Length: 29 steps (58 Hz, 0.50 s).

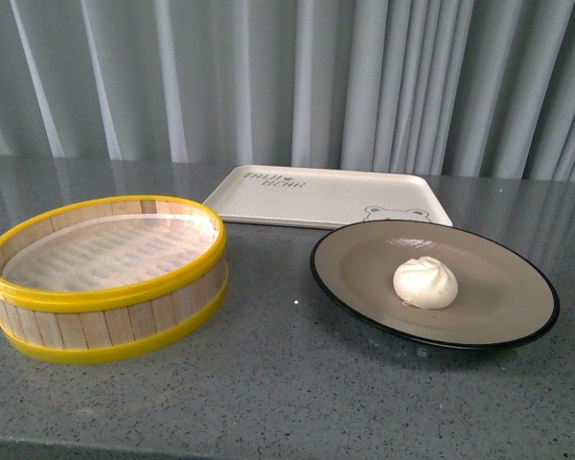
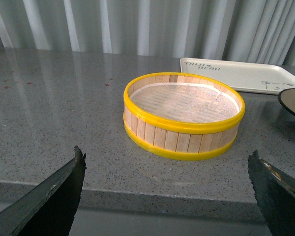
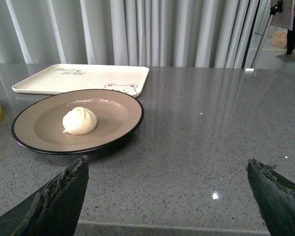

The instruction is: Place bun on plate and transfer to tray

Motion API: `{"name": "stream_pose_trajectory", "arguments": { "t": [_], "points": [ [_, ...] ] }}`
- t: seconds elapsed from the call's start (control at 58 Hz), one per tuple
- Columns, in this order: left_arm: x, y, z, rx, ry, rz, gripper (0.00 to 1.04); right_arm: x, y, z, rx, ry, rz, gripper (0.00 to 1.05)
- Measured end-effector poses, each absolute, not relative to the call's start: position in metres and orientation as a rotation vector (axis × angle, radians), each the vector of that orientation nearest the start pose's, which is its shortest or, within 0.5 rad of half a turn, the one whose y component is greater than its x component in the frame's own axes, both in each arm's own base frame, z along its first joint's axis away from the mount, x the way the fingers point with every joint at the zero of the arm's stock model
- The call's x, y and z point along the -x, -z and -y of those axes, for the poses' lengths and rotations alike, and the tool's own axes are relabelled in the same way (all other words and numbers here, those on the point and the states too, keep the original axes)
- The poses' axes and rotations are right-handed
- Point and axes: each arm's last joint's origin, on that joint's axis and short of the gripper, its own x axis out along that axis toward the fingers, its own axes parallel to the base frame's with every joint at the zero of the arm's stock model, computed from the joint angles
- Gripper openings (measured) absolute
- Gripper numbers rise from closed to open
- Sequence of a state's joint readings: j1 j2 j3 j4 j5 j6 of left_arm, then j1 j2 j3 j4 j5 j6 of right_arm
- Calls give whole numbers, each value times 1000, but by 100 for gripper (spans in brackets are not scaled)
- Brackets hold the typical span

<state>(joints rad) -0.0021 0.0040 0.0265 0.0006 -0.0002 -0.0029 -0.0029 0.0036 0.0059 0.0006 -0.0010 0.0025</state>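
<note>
Nearest, the left end effector (image 2: 165,153) hangs low at the front edge of the grey speckled bench (image 1: 287,393). Its dark fingers are spread wide and hold nothing, pointing at the yellow-rimmed wooden steamer basket (image 1: 105,326). The right end effector (image 3: 167,162) sits at the same edge in the same level pose, released and empty, aimed toward the plate (image 1: 517,278). Neither arm shows in the front view. Basket and plate stand side by side on the bench, apart. The bun (image 1: 425,282) rests on the plate's brown inside, near its middle. Just behind the plate lies the tray (image 1: 335,196), bare; whether they touch is unclear. A pale pleated curtain (image 1: 287,77) closes the back.
</note>
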Motion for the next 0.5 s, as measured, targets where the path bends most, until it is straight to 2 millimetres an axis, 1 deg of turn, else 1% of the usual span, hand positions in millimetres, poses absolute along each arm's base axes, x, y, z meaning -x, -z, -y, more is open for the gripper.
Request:
{"name": "stream_pose_trajectory", "arguments": {
  "t": [0.052,0.069,0.103,0.19,0.224,0.241,0.328,0.414,0.5],
  "points": [
    [-96,-172,0,3,2,23,98,-98,-164,0,-45,-21,-33,96],
    [-96,-172,0,3,2,23,98,-98,-165,-1,-118,-40,-76,96],
    [-96,-172,0,3,2,23,98,-100,-165,-2,-206,-45,-130,96],
    [-96,-172,0,3,2,23,98,-112,-171,-9,-566,-41,-173,96],
    [-96,-172,0,3,2,23,98,-118,-174,-14,-742,-50,-176,96],
    [-96,-172,0,3,2,23,98,-119,-175,-15,-776,-53,-176,96],
    [-96,-172,0,3,2,24,98,-132,-184,-25,-1055,-82,-170,96],
    [-96,-172,0,3,2,23,98,-146,-192,-36,-1235,-109,-179,96],
    [-96,-172,0,3,2,23,98,-155,-192,-42,-1314,-90,-220,96]
  ]
}}
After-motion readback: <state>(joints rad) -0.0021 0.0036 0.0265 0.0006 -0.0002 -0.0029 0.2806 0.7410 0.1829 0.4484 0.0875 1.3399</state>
